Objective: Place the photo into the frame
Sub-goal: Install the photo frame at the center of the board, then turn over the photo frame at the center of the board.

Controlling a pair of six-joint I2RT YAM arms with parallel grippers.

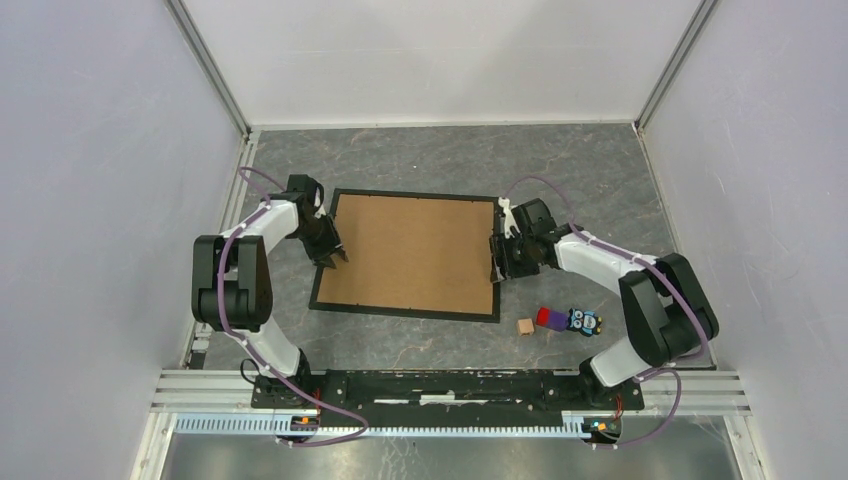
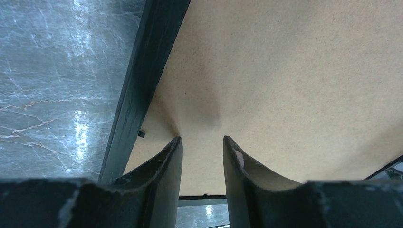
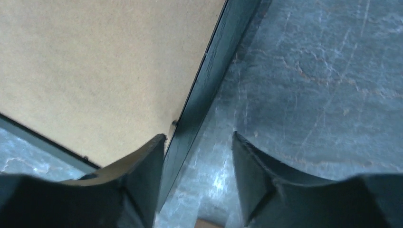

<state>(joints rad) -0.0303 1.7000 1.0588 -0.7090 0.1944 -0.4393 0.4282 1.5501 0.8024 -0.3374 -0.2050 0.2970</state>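
The black frame (image 1: 325, 264) lies flat in the middle of the table, filled by the brown backing board (image 1: 410, 252). The photo is hidden. My left gripper (image 1: 333, 258) is open, its tips down on the board just inside the frame's left rail (image 2: 138, 90); the board (image 2: 285, 80) fills the left wrist view. My right gripper (image 1: 496, 262) is open and straddles the frame's right rail (image 3: 209, 80), one finger (image 3: 142, 164) over the board (image 3: 95, 71), the other over the table.
A small tan cube (image 1: 524, 326) and a small toy figure with a red-purple part (image 1: 568, 320) lie on the grey marbled table right of the frame's front corner. White walls enclose the cell; a rail runs along the near edge.
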